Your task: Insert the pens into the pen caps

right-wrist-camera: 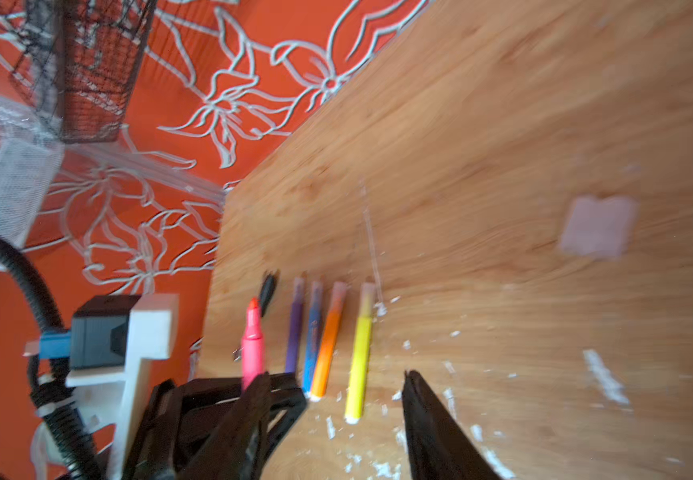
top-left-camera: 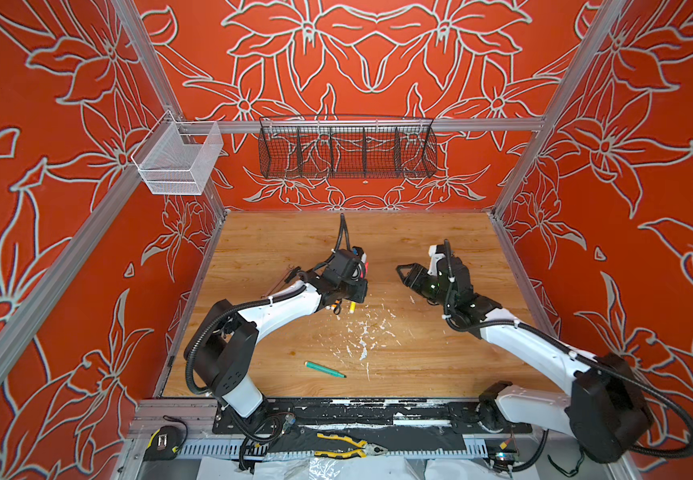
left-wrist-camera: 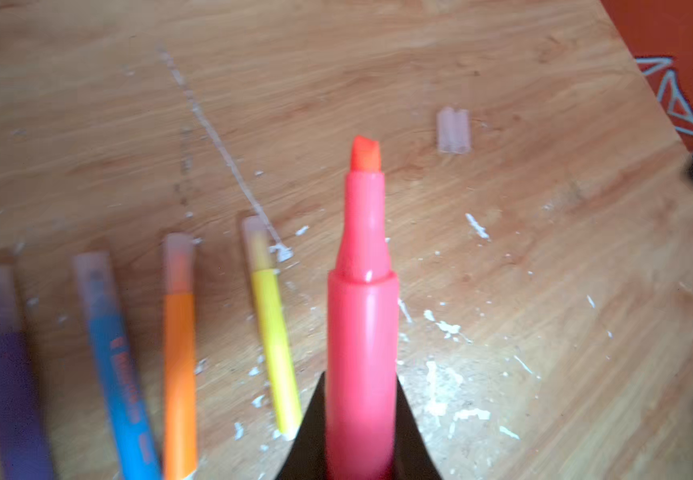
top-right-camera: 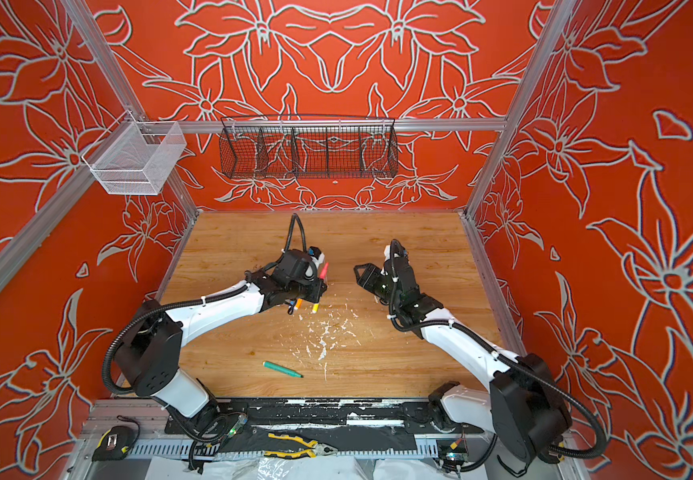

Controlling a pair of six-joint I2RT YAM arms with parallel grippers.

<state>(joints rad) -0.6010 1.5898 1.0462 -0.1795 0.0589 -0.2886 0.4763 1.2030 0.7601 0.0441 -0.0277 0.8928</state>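
Pink-red pen (left-wrist-camera: 362, 291) clamped in left pincer (left-wrist-camera: 360, 378), tip jutting beyond.

Orange print on blue pen (left-wrist-camera: 122, 370), too blurred to read; nothing else legible.

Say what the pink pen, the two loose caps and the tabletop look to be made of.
The pink pen: likely smooth glossy plastic, with a bright highlight on its barrel; the tip looks like matte felt.
The caps: probably frosted translucent plastic; the wood tone shows through them.
The tabletop: wood or wood-look laminate, matte, with visible grain; which one cannot be told.
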